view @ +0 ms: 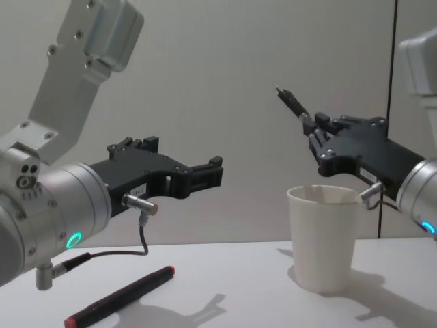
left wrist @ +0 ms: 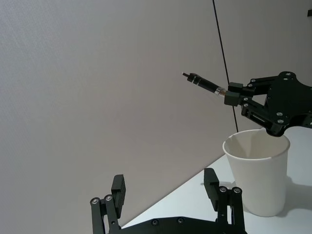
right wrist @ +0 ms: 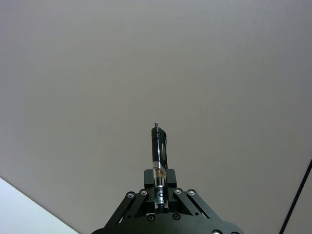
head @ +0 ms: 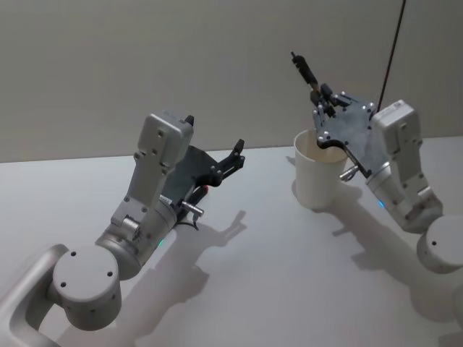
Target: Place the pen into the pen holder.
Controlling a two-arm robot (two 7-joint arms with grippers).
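Observation:
A black pen point(head: 304, 69) point(right wrist: 158, 156) is clamped by its lower end in my right gripper point(head: 322, 97) point(view: 315, 130), which is shut on it. The pen point(view: 292, 102) tilts up and toward the left, in the air above the rim of the pen holder point(head: 318, 177) point(view: 324, 239), a plain white paper cup standing upright on the table. In the left wrist view the pen point(left wrist: 204, 84) and right gripper point(left wrist: 233, 95) hang just over the cup point(left wrist: 258, 175). My left gripper point(head: 237, 153) point(left wrist: 165, 184) point(view: 212, 174) hovers open and holds nothing, left of the cup.
A second pen point(view: 119, 297), dark with red ends, lies on the white table point(view: 239, 273) under my left arm. A thin black cable point(head: 394, 43) runs down the grey wall behind the cup.

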